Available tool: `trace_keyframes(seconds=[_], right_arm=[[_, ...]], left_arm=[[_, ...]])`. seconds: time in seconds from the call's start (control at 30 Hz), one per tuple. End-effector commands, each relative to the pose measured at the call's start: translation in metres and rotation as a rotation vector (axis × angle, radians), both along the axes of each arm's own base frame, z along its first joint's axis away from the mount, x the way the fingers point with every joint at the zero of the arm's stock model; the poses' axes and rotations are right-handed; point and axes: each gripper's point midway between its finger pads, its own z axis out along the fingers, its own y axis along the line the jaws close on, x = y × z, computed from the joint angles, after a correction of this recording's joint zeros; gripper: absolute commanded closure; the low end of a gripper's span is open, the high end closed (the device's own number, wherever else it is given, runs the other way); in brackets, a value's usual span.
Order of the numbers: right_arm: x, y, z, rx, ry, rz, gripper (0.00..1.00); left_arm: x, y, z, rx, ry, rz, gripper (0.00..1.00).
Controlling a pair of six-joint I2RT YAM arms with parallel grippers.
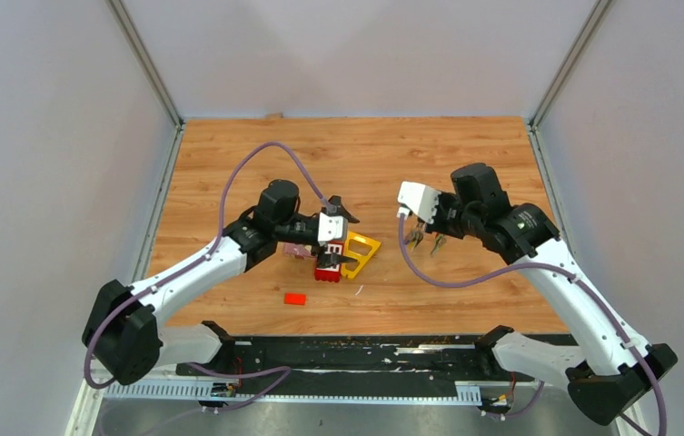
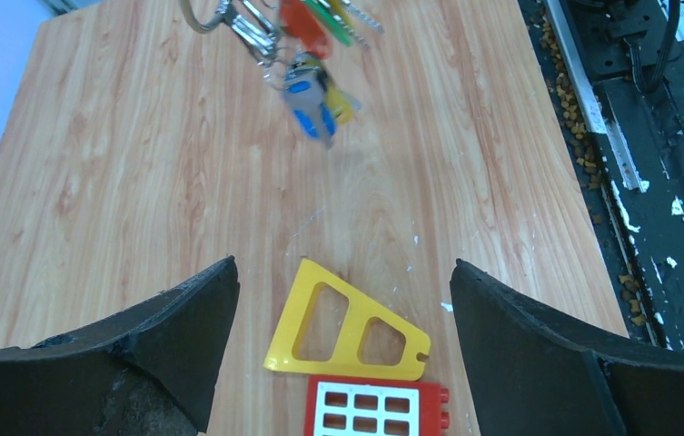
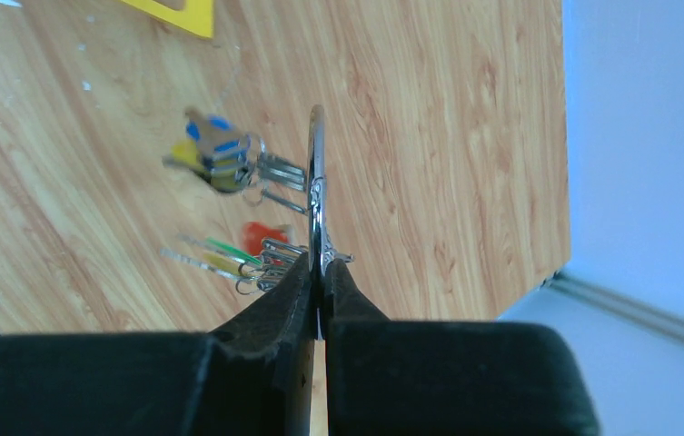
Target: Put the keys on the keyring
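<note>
Clamped in the right gripper (image 3: 319, 268), the keyring (image 3: 317, 177) shines as polished metal; the keys (image 3: 218, 156) beyond its jaws seem glossy plastic-headed.

One keyring (image 3: 317, 182), several keys (image 2: 311, 95) of unclear number, one yellow frame (image 2: 342, 327), two red blocks (image 1: 295, 298).

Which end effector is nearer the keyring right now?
Right. The right end effector is shut on the keyring, with the keys dangling from it. The left end effector hangs open above the yellow frame, apart from the ring.
</note>
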Motion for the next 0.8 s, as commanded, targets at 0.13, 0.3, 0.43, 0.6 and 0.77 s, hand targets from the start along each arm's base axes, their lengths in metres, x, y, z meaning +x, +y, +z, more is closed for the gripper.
trace_keyframes(seconds=[0.13, 0.3, 0.43, 0.6, 0.77], right_arm=[[0.06, -0.037, -0.013, 0.118, -0.012, -0.216, 1.0], [0.1, -0.077, -0.032, 0.076, -0.034, -0.367, 1.0], [0.13, -0.113, -0.05, -0.04, -0.083, -0.5, 1.0], [0.144, -0.116, -0.071, -0.051, -0.057, -0.572, 1.0], [0.135, -0.094, -0.11, -0.065, 0.0, -0.558, 0.95]], left_arm=[[0.001, 0.017, 0.006, 0.035, -0.064, 0.068, 0.05], [0.004, 0.022, 0.005, 0.045, -0.067, 0.108, 0.03], [0.002, 0.025, 0.009, 0.03, -0.083, 0.119, 0.03], [0.002, 0.029, 0.015, 0.019, -0.105, 0.14, 0.02], [0.004, 0.034, 0.016, 0.022, -0.136, 0.168, 0.01]])
